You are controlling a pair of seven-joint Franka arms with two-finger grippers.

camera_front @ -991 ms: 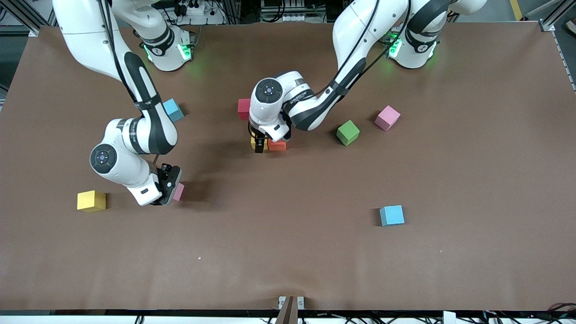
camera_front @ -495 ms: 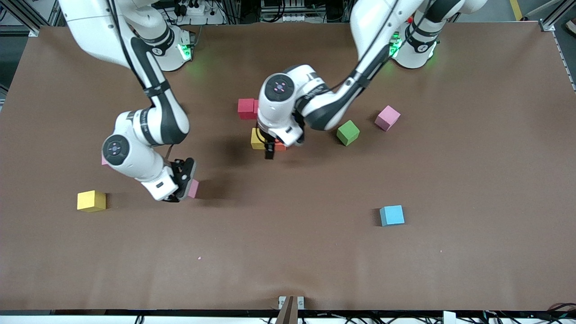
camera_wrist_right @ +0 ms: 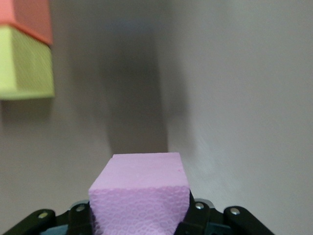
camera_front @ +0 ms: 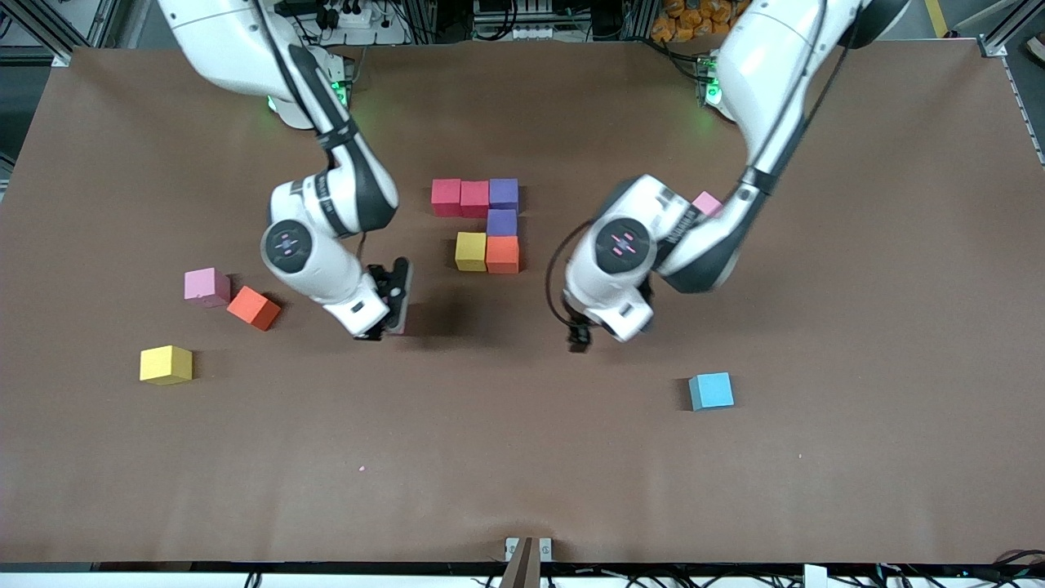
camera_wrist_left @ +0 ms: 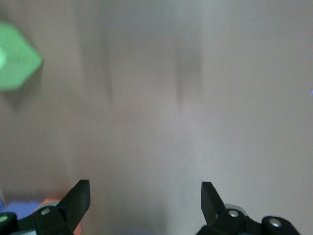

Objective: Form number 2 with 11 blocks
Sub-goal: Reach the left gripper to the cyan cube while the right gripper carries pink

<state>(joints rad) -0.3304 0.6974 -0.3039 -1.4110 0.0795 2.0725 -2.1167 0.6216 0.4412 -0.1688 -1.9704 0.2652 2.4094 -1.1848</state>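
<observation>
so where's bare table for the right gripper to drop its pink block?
Open brown table between the yellow-orange pair and the front edge. Clear of the pink, orange and yellow strays. Right gripper holds the pink block.

**Occlusions and unclear regions**

Left arm covers most of a pink cube. Green block is blurred and cut by the left wrist view's edge. Held pink block barely shows in the front view, masked by right gripper.

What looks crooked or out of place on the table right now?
Nothing serious. The loose orange block beside a pink block sits turned askew to the table edges, unlike the squarely packed six-block cluster.
</observation>
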